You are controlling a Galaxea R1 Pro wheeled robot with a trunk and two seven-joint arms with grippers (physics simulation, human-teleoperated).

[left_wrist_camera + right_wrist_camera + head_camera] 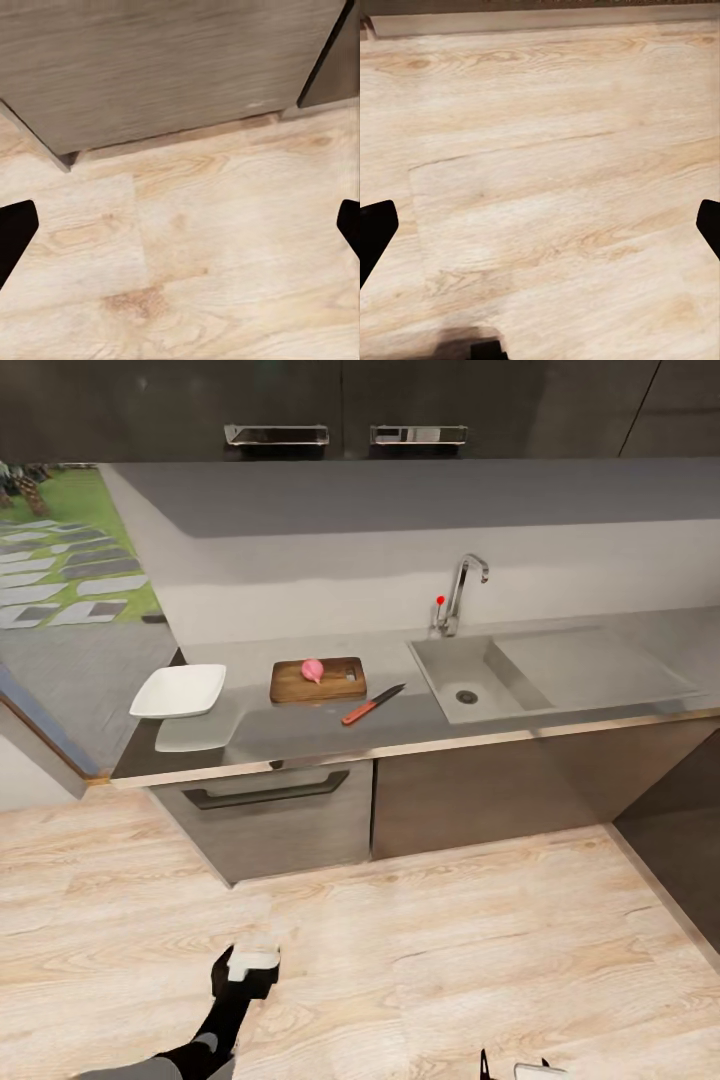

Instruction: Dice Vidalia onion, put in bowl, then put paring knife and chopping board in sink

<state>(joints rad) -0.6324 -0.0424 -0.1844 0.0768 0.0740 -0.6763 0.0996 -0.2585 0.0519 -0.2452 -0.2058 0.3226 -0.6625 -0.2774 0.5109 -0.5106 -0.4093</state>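
A pinkish onion (313, 670) rests on the brown chopping board (335, 686) on the grey countertop (300, 735). The red-handled paring knife (372, 705) lies just in front of the board, toward the sink (440, 660), whose basin holds nothing but its drain. Left of the board stands the white square bowl (180, 690). My left gripper (245, 965) hangs low over the wooden floor, well short of the counter, and is open (180, 232). My right gripper (515, 1070) peeks in at the bottom edge; its fingers are spread wide over the floor (540, 232).
A chrome tap (462, 590) with a red knob stands behind the sink, the drainboard (590, 665) to its right. A drawer with a dark handle (265, 792) sits below the board. Light wood floor (450, 960) lies between me and the cabinets. A dark unit (680, 830) juts out at right.
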